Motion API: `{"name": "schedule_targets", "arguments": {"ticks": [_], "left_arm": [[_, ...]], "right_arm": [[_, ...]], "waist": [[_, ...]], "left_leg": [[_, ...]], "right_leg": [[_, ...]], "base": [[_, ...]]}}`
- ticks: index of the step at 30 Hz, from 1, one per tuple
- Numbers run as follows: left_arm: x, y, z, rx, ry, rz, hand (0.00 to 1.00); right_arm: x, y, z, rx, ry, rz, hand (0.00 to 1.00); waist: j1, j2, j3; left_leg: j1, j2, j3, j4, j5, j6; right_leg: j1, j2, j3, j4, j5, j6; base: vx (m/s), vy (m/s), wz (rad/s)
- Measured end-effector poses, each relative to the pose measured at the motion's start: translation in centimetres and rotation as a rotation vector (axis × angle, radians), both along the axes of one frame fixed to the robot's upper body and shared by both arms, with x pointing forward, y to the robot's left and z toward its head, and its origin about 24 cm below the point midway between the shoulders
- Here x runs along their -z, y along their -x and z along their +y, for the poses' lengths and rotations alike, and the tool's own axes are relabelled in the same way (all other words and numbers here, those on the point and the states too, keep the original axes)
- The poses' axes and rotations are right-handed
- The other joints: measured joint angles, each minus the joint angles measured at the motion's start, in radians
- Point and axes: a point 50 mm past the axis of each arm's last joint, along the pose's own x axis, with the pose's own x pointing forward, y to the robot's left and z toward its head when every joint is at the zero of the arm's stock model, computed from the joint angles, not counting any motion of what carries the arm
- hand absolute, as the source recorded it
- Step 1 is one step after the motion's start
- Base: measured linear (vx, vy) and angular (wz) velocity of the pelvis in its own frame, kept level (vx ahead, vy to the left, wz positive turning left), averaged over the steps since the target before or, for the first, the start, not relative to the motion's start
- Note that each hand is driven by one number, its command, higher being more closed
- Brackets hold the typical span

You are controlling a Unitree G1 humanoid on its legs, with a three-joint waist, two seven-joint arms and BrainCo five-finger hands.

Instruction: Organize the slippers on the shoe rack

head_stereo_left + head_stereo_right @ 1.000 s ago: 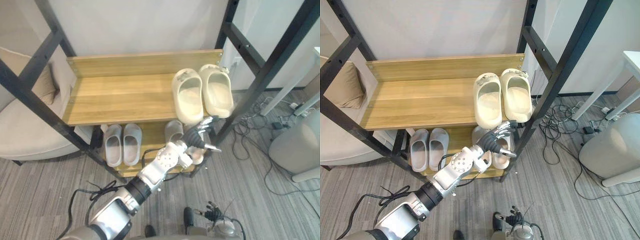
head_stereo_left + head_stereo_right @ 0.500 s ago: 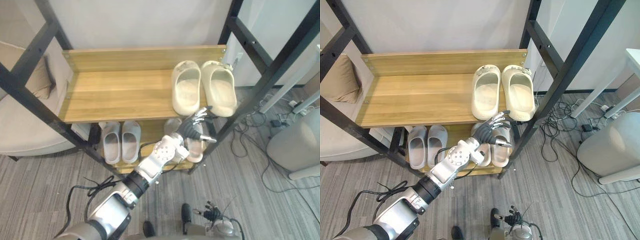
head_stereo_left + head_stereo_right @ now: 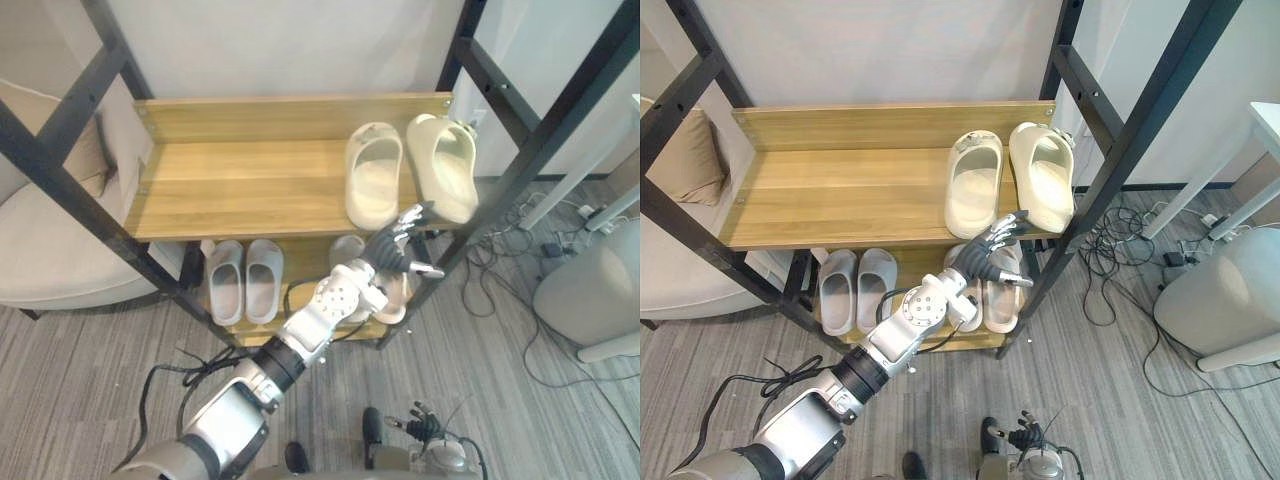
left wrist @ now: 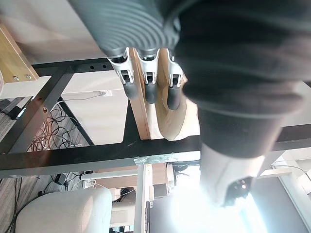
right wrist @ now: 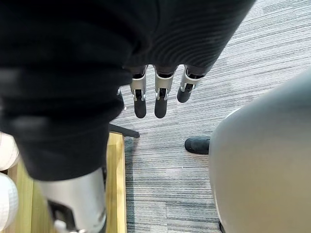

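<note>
— What does the shoe rack hold?

— Upper shelf: a flat cream slipper just beyond the left hand, and a tipped cream slipper up on its edge above the fingertips.

— Is the hand gripping it?

— No. Its fingers are straight and spread, the tips at the heel end, clasping nothing.

— And the lower shelf?

— A pale pair beneath the hand, and a grey pair well apart, back towards its arm's side.

— The right hand?

— Over the floor, fingers relaxed, empty.
</note>
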Motion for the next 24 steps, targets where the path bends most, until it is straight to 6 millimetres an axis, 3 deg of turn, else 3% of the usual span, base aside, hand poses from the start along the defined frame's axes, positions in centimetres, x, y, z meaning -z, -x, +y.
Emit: {"name": "schedule_targets", "arguments": {"ticks": [6,12,24], "left_arm": [[1.5,0.3,0.4,-0.015,0.0,0.054,0.0],[5.4,0.6,2.1,-0.076,-0.042,0.196,0.0],[7.2,1.3,3.5,-0.114,-0.063,0.247,0.0]], "right_arm": [[-0.2,-0.8,0.4,-0.003,-0.008,-0.018,0.0],[-0.2,-0.9,0.5,-0.003,-0.007,-0.021,0.0],[-0.3,-1.5,1.2,-0.042,-0.012,-0.026,0.0]], "waist": [[0.0,0.0,0.0],[0.001,-0.001,0.001],[0.001,-0.004,0.002]], "left_leg": [[0.027,0.005,-0.001,-0.004,-0.003,-0.005],[0.034,0.012,0.007,-0.018,-0.001,-0.01],[0.041,0.017,-0.011,-0.024,-0.001,-0.017]], "right_leg": [[0.038,0.006,-0.006,-0.025,0.003,-0.004],[0.049,0.016,-0.005,-0.05,0.011,-0.012],[0.068,0.022,-0.025,-0.068,0.012,-0.012]], "base": [[0.0,0.0,0.0],[0.0,-0.005,-0.01],[0.01,-0.024,0.03]]}}
